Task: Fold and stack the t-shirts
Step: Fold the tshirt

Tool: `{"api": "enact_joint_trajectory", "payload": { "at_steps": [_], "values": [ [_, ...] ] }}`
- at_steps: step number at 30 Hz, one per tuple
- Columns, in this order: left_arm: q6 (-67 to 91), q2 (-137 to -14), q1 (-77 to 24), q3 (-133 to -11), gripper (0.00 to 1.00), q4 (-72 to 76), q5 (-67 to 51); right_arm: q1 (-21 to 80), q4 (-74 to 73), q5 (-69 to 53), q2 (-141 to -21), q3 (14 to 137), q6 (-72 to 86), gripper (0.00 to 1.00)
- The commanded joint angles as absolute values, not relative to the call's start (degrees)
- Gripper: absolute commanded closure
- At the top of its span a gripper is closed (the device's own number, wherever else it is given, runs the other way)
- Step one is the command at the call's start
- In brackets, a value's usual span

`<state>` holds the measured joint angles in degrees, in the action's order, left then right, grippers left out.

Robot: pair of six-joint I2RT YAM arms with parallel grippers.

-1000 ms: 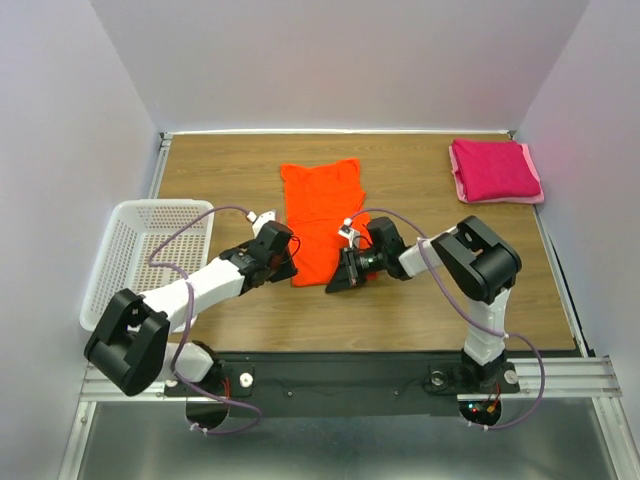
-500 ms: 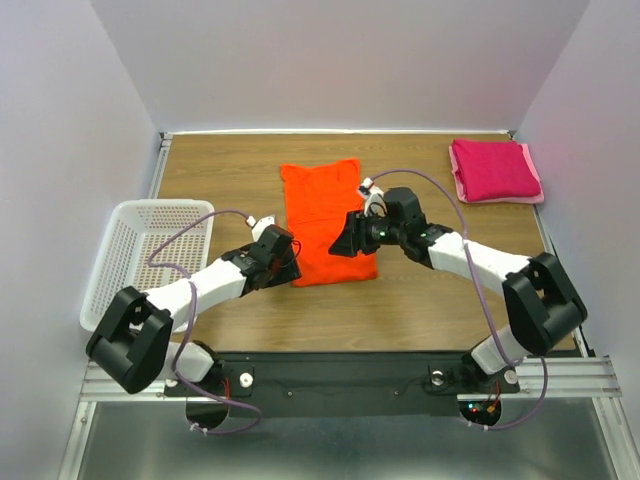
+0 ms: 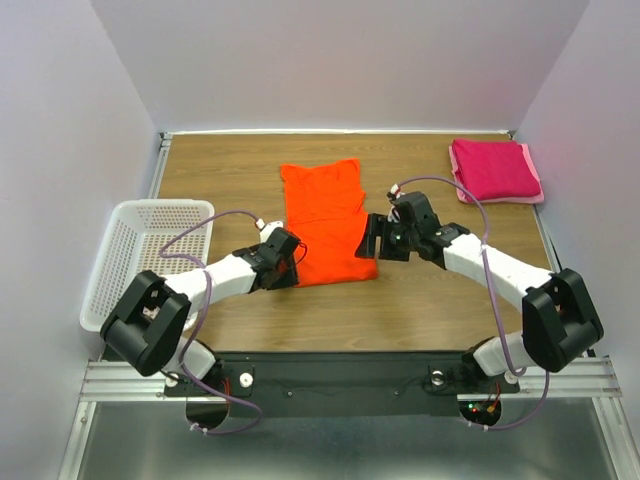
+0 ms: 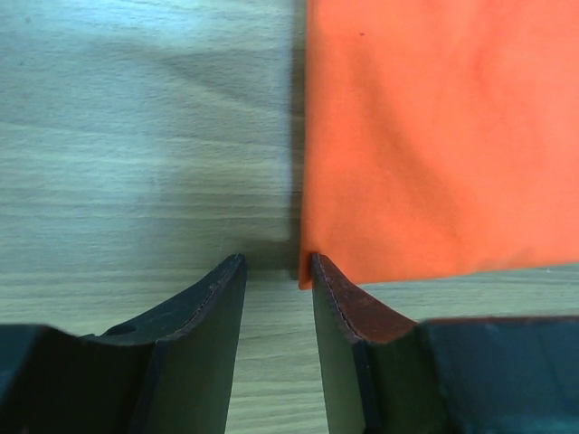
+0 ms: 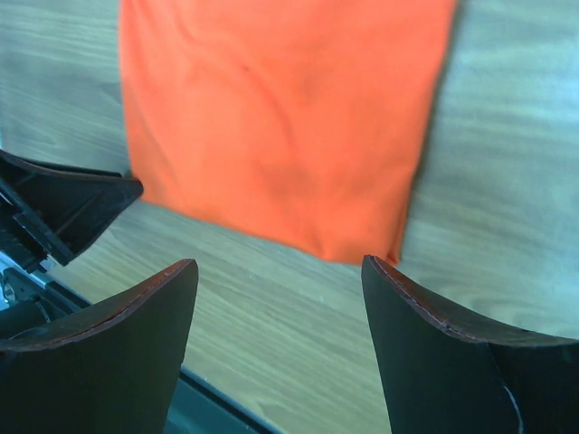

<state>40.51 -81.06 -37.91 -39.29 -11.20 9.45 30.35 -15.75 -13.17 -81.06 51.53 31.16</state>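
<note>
- As we look down, orange t-shirt (image 3: 325,225) lies flat at centre, magenta t-shirt (image 3: 494,170) folded far right.
- Left gripper (image 4: 278,262): narrowly parted, at orange corner.
- Right gripper (image 5: 278,262): wide apart, empty.

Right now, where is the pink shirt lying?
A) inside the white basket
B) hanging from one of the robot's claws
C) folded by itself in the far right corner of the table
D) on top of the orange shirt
C: the pink shirt lies folded at the far right corner of the table, well apart from the orange shirt and the white basket.
</note>
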Motion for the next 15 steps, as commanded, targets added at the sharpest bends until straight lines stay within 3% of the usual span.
{"api": "enact_joint_trajectory", "payload": {
  "at_steps": [1, 15],
  "values": [
    [39.02, -82.44, -38.93, -40.34, 0.54, -11.87, 9.32, 30.41, -19.07, -12.04, -81.82, 52.56, 34.44, 0.23],
    [38.23, -82.61, -40.17, -42.63, 0.54, -14.68, 9.68, 30.41, -22.06, -8.00, -84.29, 51.77, 36.56, 0.27]
  ]
}}
